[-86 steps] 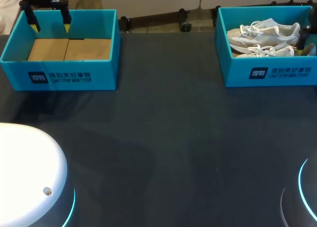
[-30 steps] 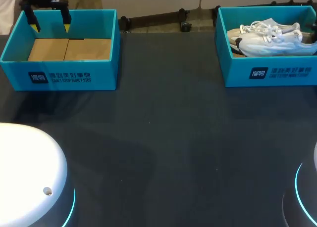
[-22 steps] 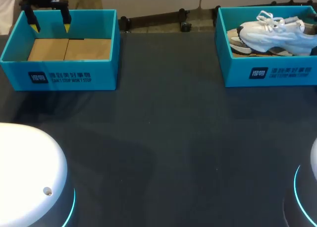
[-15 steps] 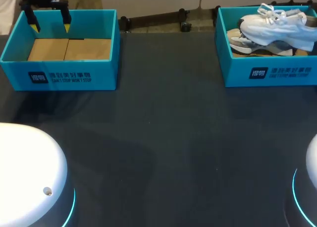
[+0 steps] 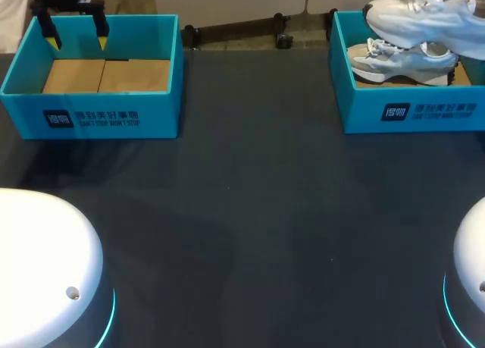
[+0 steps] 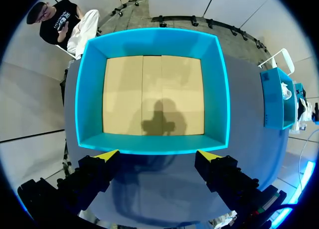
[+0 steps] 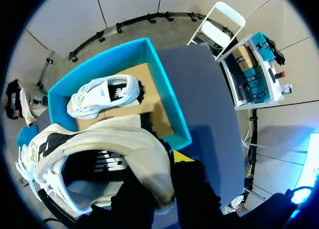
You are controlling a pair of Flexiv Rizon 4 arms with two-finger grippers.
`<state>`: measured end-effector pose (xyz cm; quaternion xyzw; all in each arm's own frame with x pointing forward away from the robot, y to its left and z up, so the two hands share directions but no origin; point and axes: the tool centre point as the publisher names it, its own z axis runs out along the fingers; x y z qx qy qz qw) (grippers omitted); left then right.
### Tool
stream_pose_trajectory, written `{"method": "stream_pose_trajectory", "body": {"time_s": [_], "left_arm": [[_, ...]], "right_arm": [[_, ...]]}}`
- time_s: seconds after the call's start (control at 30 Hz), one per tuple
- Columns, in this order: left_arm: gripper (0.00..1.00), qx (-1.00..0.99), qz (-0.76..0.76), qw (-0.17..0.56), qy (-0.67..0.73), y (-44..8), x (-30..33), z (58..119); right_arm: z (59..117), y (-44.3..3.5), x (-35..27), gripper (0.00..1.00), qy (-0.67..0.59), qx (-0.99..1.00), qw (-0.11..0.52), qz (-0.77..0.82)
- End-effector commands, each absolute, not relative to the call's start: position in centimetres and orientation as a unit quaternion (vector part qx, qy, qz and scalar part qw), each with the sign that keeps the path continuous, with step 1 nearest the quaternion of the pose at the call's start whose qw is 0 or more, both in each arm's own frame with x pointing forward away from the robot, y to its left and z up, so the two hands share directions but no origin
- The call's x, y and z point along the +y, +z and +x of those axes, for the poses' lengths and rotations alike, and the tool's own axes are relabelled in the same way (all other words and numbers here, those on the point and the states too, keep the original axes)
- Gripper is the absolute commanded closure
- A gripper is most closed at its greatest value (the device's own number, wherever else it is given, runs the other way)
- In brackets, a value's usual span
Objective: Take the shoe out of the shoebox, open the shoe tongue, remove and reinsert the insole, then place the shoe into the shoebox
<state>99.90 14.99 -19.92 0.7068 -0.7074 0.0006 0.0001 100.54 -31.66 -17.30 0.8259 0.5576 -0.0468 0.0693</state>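
The heel collar of a white shoe (image 7: 104,154) is gripped by the right jaws. One yellow fingertip (image 7: 182,156) is seen pressed against the outside of the heel, while the other is hidden, presumably inside the opening. The shoe is held in the air above the right shoebox (image 5: 409,113), in which a second shoe (image 5: 402,60) lies on the cardboard floor.

The shoe is judged to be light, with a soft padded upper that yields under pressure and a stiffer sole. Held by the heel alone, it can be expected to tip toe-down, and its loose laces may catch on the box wall. A firmer hold could be taken across the sole and midfoot. The tongue and insole are best pinched by their edges.

The left jaws are spread wide with nothing between them, over one wall of the left shoebox (image 5: 91,117), whose brown floor is shown. A dark panel and white print are carried on each box front; the lettering is not read off here. Between the boxes, the dark desk (image 5: 250,211) is seen.
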Motion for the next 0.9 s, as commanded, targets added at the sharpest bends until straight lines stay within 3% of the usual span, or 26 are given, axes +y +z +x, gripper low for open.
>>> {"method": "stream_pose_trajectory", "body": {"time_s": [0.03, 0.9], "left_arm": [[0.0, -0.707, 0.707, 0.0, 0.0, -20.0, 15.0, 99.9], [0.0, -0.707, 0.707, 0.0, 0.0, -20.0, 15.0, 99.9]], "right_arm": [[96.9, -13.9, -29.7, 1.0, -0.032, 0.567, 0.104, 0.817], [80.9, -13.5, -14.1, 1.0, -0.03, 0.574, 0.155, 0.804]]}}
